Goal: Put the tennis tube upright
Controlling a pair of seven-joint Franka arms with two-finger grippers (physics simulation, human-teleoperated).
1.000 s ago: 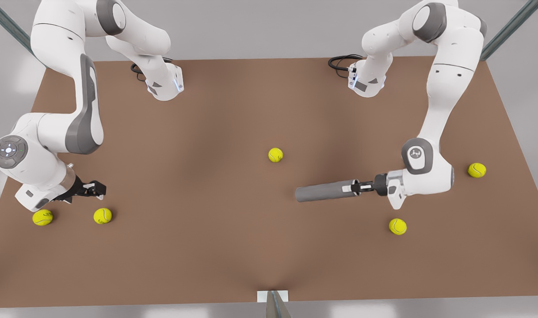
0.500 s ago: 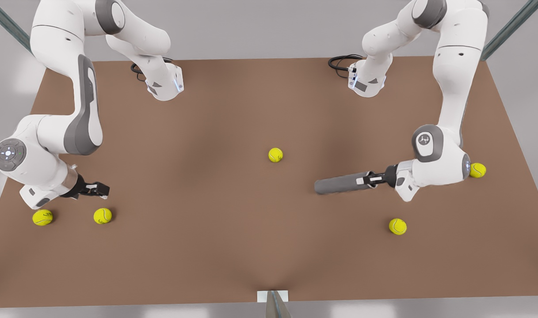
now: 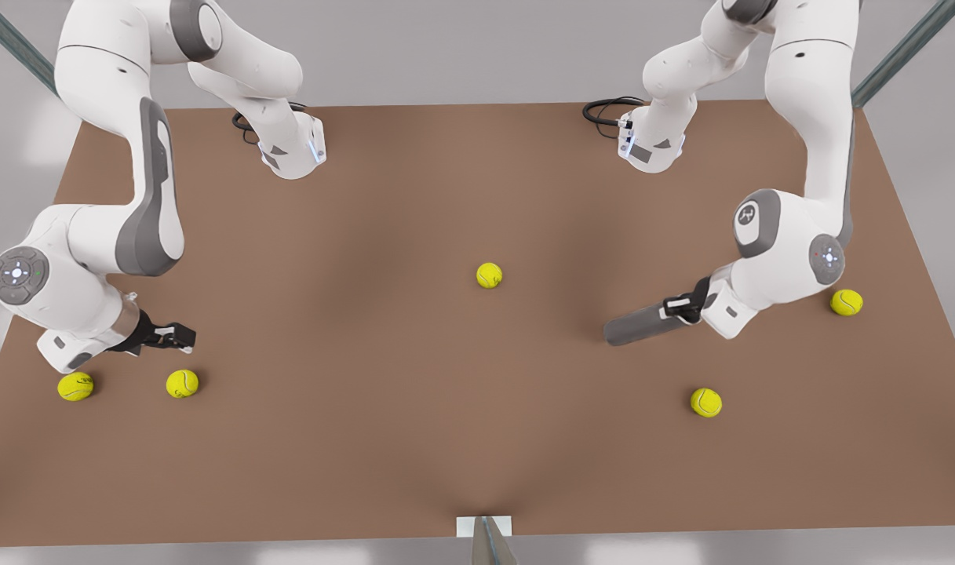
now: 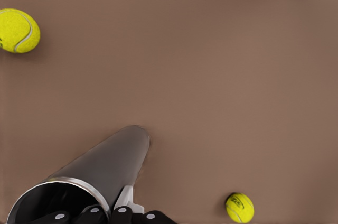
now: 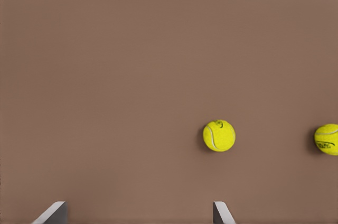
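Note:
The tennis tube (image 3: 638,327) is a dark grey cylinder held off the brown table (image 3: 414,424) on the front view's right. It slants, with its closed end low and pointing toward the front view's left. My left gripper (image 3: 681,308) is shut on its silvery rim end. In the left wrist view the tube (image 4: 105,166) runs away from the gripper (image 4: 108,209), one pad (image 4: 127,197) pressed on its outer wall. My right gripper (image 3: 173,336) waits open low over the table at the front view's left, its fingertips (image 5: 53,211) spread wide with nothing between them.
Several yellow-green tennis balls lie about: one at the centre (image 3: 489,275), one near the front right (image 3: 705,402), one at the far right (image 3: 846,301), and two by the right gripper (image 3: 182,383) (image 3: 75,386). The arm bases (image 3: 293,149) stand at the back.
My left gripper has drawn back toward the front view's right and risen, carrying the tube with it and tipping it steeper. The right arm has barely shifted.

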